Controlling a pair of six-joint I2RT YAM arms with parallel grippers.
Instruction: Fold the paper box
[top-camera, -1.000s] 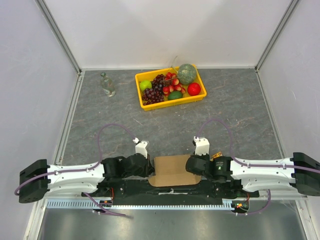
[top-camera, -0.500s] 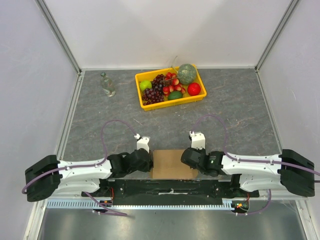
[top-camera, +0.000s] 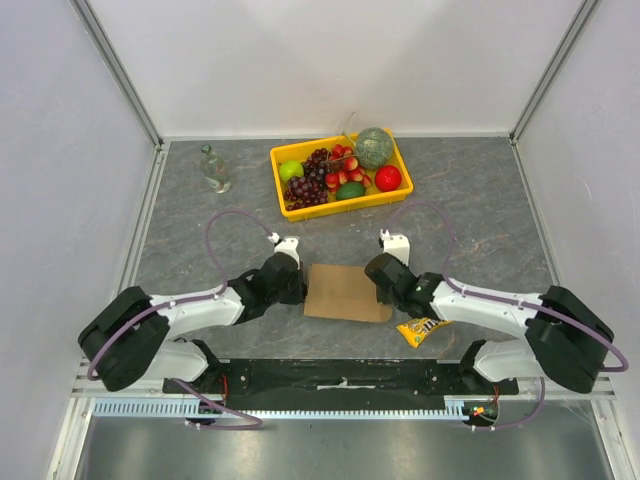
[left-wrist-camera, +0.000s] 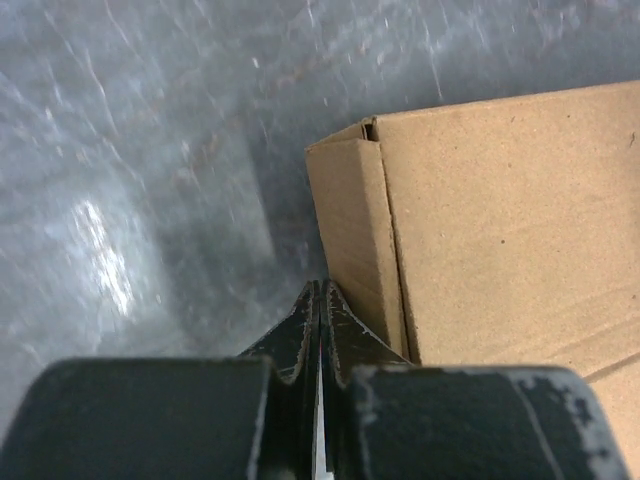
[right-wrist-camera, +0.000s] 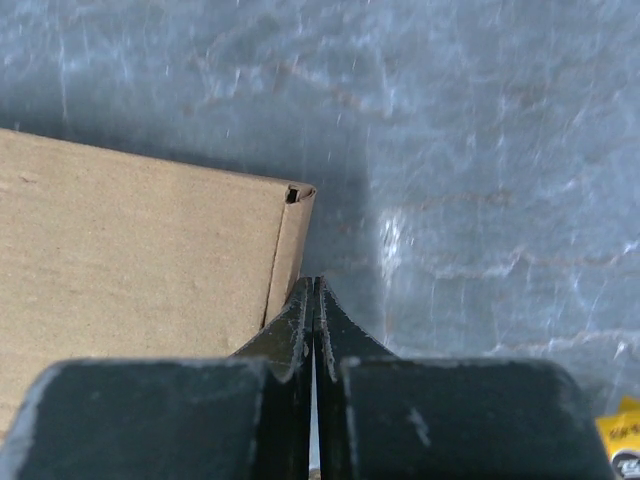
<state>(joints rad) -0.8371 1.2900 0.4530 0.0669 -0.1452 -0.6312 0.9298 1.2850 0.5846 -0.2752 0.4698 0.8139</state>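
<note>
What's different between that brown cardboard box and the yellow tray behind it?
The paper box is plain brown, the yellow tray bright. The paper box is closed on top; the yellow tray lies open, full of fruit. The paper box sits between the left end effector and the right end effector, both shut; the yellow tray stands farther back. Both are rectangular, resting on the grey table.
</note>
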